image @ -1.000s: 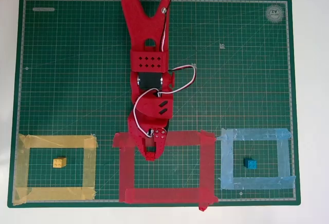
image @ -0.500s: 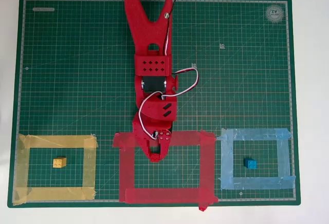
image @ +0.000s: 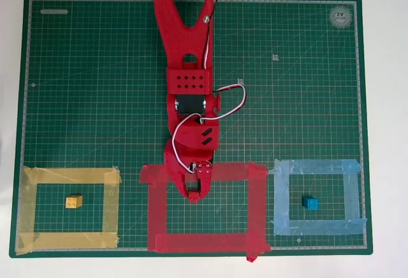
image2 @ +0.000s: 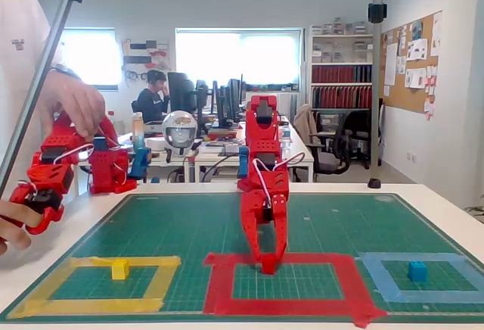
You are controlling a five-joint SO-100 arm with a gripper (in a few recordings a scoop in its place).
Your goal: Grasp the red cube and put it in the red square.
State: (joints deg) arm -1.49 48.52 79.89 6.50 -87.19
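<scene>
Placing step, by the look of it: gripper (image: 195, 195) down at the mat inside the red square (image: 257, 203), just below its top strip. Red cube (image2: 268, 266) apparently clamped between the fingers, hard to separate from red plastic. Next: part fingers, lift straight up without nudging it.

a white table (image: 386, 125) carries a green cutting mat (image: 95, 99) with 3 tape frames.

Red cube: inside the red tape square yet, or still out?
Inside. The tiny red cube sits between the gripper tips, within the red tape square; the fixed view cannot confirm it rests on the mat.
</scene>
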